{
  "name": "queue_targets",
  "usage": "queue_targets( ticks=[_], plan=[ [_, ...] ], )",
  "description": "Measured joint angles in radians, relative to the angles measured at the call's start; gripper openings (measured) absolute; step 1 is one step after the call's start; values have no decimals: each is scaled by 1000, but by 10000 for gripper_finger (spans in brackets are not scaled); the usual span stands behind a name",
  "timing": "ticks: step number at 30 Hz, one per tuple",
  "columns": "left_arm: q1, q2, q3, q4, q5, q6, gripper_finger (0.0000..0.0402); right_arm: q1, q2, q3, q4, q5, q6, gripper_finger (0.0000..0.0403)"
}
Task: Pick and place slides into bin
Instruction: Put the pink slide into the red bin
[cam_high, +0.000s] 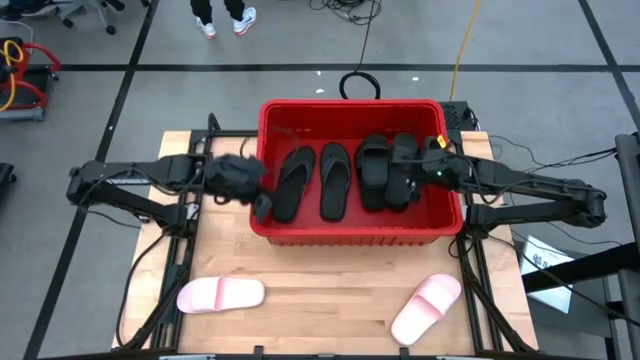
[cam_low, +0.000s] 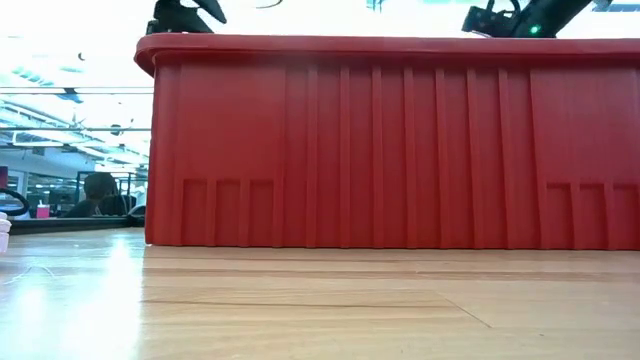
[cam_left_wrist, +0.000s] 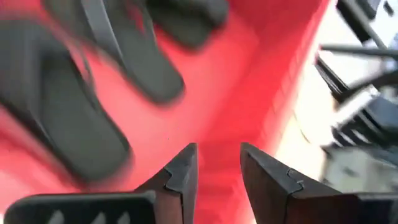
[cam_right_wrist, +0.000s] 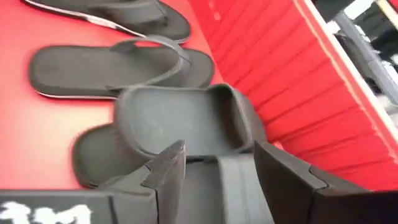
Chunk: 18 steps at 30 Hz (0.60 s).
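- Slides: four black ones (cam_high: 335, 180) lie in the red bin (cam_high: 350, 232), two pink ones (cam_high: 220, 295) on the wooden table (cam_high: 330, 300).
- Grey taped floor (cam_high: 120, 90) around; no readable writing.
- Left gripper (cam_left_wrist: 217, 165) spread, empty, over the bin's floor.
- Right gripper (cam_right_wrist: 217, 162) spread, a wide-strap slide (cam_right_wrist: 180, 121) just beyond its fingertips.

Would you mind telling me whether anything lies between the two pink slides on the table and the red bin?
Nothing visible does: both pink slides lie on bare table in front of the bin, with only its near wall to clear.

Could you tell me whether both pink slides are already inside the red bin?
No, both pink slides lie on the table, outside the bin.
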<state>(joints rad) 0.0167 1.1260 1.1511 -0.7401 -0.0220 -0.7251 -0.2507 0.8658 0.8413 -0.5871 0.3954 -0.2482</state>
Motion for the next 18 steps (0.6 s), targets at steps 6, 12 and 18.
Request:
queue_targets(
  ticks=[6, 12, 18],
  plan=[
    [-154, 0, 0, -123, 130, -374, 118, 22, -37, 0, 0, -51, -31, 180],
    [-326, 0, 0, -189, 155, -673, 118, 24, -70, 0, 0, -149, -48, 182],
    [-490, 0, 0, -194, 96, -947, 118, 24, -97, 0, 0, -226, -52, 182]
  ],
)
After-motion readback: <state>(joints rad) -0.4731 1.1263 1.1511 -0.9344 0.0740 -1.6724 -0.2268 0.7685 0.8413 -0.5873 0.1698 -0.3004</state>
